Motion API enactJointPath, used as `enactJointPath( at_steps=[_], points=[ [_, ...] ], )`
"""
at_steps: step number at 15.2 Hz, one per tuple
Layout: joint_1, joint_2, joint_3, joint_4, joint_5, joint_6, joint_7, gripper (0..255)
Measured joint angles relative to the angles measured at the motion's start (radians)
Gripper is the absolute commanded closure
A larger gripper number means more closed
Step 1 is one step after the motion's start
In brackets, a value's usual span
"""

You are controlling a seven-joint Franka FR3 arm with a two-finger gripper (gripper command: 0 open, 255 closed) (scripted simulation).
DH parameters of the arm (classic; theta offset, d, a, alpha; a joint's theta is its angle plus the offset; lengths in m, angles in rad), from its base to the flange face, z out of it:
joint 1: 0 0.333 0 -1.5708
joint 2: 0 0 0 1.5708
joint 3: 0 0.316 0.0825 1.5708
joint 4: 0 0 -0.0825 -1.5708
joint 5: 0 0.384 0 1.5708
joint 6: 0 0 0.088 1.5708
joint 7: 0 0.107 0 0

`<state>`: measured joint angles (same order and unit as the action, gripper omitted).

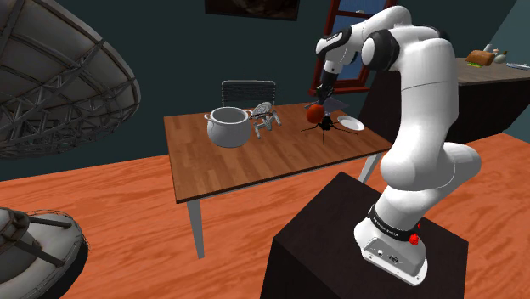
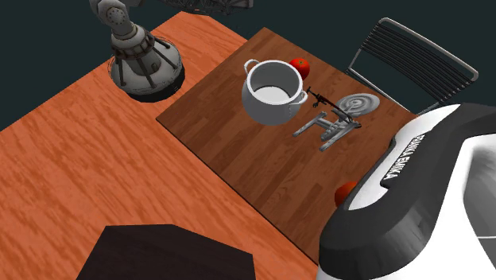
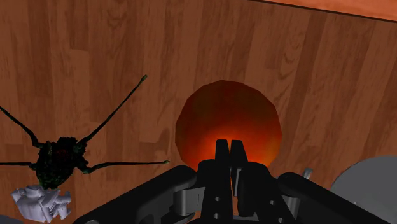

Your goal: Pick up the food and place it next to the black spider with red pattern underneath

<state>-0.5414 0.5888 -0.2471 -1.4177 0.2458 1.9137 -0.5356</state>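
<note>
A red-orange round fruit point(image 1: 315, 111) lies near the table's right end in the shoulder view, partly hidden by the arm in the second exterior view point(image 2: 345, 193). My gripper point(image 1: 322, 95) is straight above it. In the wrist view the fingers meet at the gripper point(image 3: 229, 149), shut, with their tips over the fruit point(image 3: 229, 118) and not around it. Beside the fruit sits a dark spider point(image 3: 58, 159) with long thin legs and green and red specks, also visible on the table point(image 1: 325, 126). A second red fruit point(image 2: 300, 66) with a green stem sits behind the pot.
A white pot point(image 1: 228, 126) and a grey spaceship model point(image 1: 263, 115) stand at the table's far side, before a chair point(image 1: 248, 87). A thin black object point(image 2: 320, 97) lies between them. A white plate point(image 1: 351, 124) lies right of the spider. A small white blocky thing point(image 3: 41, 200) lies beside the spider.
</note>
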Motion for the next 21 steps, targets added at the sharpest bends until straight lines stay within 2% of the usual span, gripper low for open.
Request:
enactJointPath(
  at_steps=[21],
  points=[
    [-0.014,0.14,0.024,-0.06,0.04,0.195,-0.042,255]
  ],
)
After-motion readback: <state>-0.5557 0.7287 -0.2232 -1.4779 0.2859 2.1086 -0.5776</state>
